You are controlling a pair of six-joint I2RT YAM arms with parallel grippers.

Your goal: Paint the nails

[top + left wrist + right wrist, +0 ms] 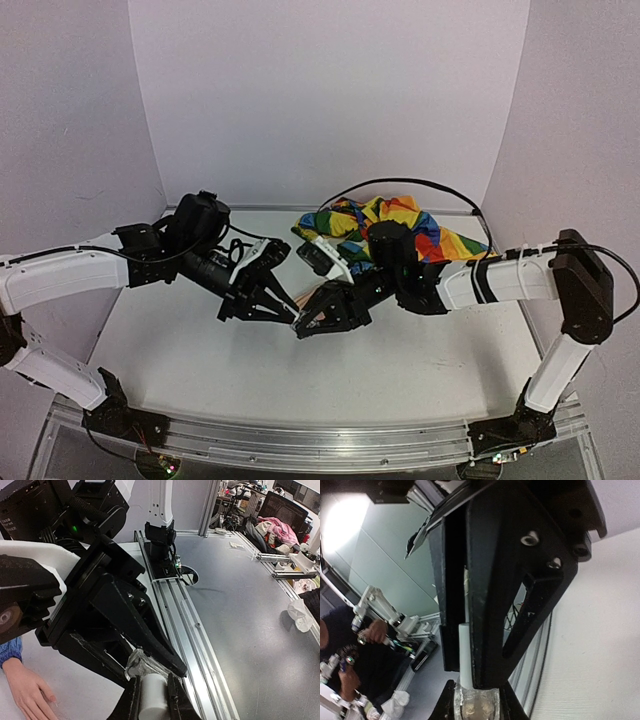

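left gripper (pixel 285 312) — pinching white cap (pixel 152 700) | right gripper (pixel 305 326) — clamped on clear bottle (pixel 477 706)

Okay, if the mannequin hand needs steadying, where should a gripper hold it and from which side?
Probably the wrist, where the blue sleeve begins, coming down from above with the jaws astride it. The mannequin hand lies flat on the table, so its sides are open to a top grip, and a wrist hold leaves the fingertips free for painting.
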